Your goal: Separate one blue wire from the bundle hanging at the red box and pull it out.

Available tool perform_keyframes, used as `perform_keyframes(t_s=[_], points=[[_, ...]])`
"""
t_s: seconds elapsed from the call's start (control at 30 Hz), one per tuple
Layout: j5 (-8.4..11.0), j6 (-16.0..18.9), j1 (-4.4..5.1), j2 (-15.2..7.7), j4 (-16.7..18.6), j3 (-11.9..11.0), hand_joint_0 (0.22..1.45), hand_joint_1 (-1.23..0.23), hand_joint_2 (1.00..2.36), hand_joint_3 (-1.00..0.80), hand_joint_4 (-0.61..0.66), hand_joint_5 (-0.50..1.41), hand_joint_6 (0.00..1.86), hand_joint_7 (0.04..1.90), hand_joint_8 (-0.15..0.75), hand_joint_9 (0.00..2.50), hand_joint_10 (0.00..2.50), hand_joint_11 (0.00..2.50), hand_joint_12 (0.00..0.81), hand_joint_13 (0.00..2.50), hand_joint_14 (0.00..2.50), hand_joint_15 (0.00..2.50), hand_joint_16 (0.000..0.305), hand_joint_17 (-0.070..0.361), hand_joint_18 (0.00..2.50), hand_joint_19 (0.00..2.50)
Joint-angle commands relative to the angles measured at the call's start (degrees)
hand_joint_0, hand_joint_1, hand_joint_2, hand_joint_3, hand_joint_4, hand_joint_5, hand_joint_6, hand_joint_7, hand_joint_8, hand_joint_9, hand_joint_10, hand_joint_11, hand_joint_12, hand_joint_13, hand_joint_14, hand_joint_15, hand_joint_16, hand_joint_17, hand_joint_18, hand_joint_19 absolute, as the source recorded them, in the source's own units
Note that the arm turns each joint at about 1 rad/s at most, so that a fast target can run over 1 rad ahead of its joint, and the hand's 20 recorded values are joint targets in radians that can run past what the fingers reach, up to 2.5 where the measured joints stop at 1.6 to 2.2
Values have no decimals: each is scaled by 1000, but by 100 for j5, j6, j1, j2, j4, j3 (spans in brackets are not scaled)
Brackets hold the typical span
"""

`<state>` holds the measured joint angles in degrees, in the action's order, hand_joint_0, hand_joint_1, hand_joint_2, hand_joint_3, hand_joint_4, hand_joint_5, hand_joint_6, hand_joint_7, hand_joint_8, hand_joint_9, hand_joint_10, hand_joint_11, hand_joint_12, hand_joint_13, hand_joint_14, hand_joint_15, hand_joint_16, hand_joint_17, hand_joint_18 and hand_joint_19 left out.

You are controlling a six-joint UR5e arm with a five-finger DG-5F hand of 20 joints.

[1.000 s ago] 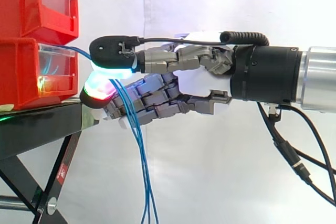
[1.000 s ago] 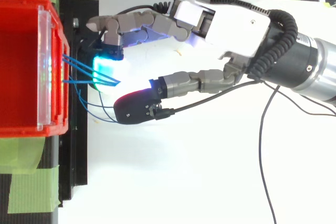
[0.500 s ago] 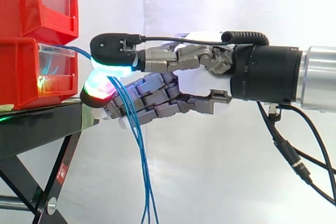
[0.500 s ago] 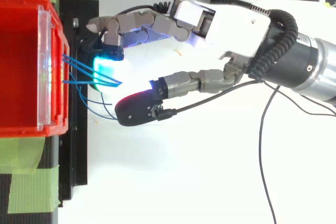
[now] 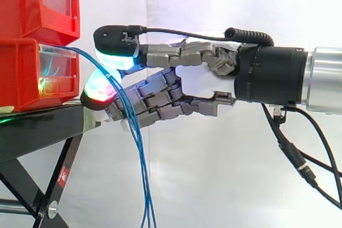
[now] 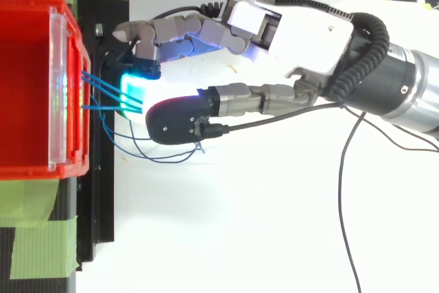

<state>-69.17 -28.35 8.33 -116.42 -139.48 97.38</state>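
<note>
Hand (image 5: 199, 77) comes in level from the right, with its fingertips right in front of the lower red box (image 5: 21, 73). The thumb rides on top with its pad (image 5: 114, 57) glowing cyan-white. The finger pad below it (image 5: 98, 88) glows magenta-green. Only a slim gap shows between the two pads, so the hand is narrow and not clamped on anything. The fingers are only slightly bent.

The blue wires (image 5: 140, 148) leave the front of the red box, arc over through that gap and cross in front of the lower pad. From there they hang straight down past the bottom of the side view. They stay bundled, and I can't pick out any single wire as separated.

In the top view the thumb's black back (image 6: 175, 121) lies over the spot where the wires (image 6: 103, 86) converge from the box's front edge. A couple of slack loops (image 6: 147, 156) spill out beside it, towards the bottom of that view.

The red box sits on the black stand (image 5: 37, 126), with a second red bin (image 5: 32, 4) stacked on top of it. Its clear front panel (image 5: 56, 70) picks up cyan, green and red glow. Green tape (image 6: 41, 245) is stuck by the stand, and the white curtain (image 5: 214, 174) is behind everything.
</note>
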Motion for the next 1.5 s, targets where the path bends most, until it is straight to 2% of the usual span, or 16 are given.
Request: perform_keyframes(t_s=[0.0,0.23,0.4,0.73,1.03,1.33,1.47], points=[[0,-4,2,-4,0,0,627,-424,1018,-243,268,-133,503,1155,339,648,12,451,374,298,8,208,54,122,177,403],[-9,-4,2,5,0,0,635,-483,1020,-211,261,-133,503,1173,340,655,12,466,373,313,8,215,54,121,194,402],[-9,-4,2,5,0,0,619,-524,1018,-278,264,-136,502,1192,340,656,14,476,372,318,8,223,54,121,199,408],[0,-4,2,5,0,0,581,-504,1011,-382,275,-138,502,1199,343,651,12,480,374,320,8,225,54,123,207,406],[0,-4,10,5,0,0,638,-588,1020,-279,272,-133,502,1237,341,679,12,487,374,344,9,237,54,122,219,400],[0,-4,10,5,0,0,633,-633,1017,-303,264,-128,500,1336,340,682,14,501,375,354,9,232,54,121,230,398],[0,-4,10,-4,0,0,640,-661,1017,-303,268,-135,545,1295,340,686,14,505,375,359,8,229,54,121,241,397]])
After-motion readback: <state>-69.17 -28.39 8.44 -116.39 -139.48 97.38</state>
